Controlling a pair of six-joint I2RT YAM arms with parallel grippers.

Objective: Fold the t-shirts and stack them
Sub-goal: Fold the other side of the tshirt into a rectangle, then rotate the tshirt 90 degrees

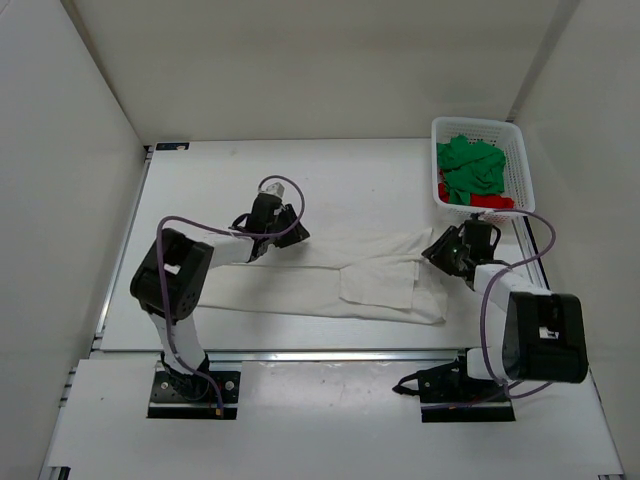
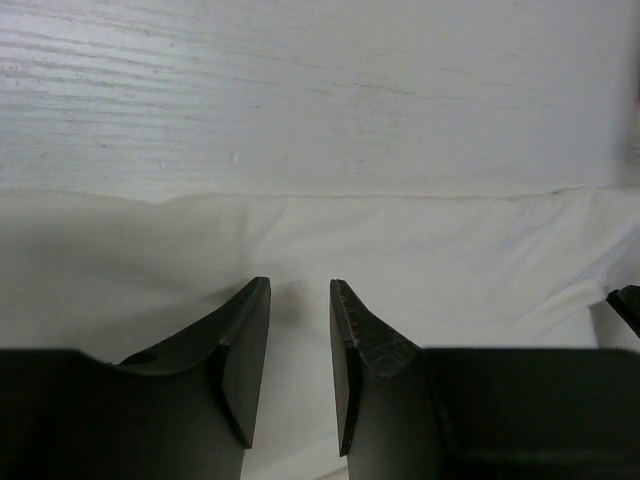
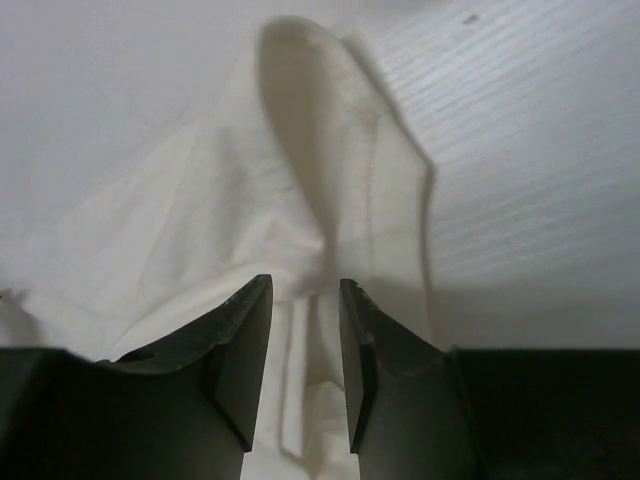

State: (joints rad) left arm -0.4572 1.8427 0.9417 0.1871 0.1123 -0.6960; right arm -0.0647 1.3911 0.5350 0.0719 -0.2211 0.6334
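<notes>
Two sets of jaws stand slightly apart, left gripper (image 2: 300, 285) at the far edge and right gripper (image 3: 305, 282) at the right end of the white t-shirt (image 1: 330, 282) lying flat on the table (image 1: 350, 170), apparently gripping nothing, so closing now could pinch one layer only and drag the fold crooked.

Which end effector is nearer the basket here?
Right. The right end effector hangs just on the near side of the basket, over the white shirt's end. The left end effector is far across the table, at the shirt's other half.

White t-shirt (image 1: 330, 285) spread flat centrally; green t-shirt (image 1: 470, 168), red t-shirt (image 1: 490, 201) crumpled in basket (image 1: 521, 150).
</notes>
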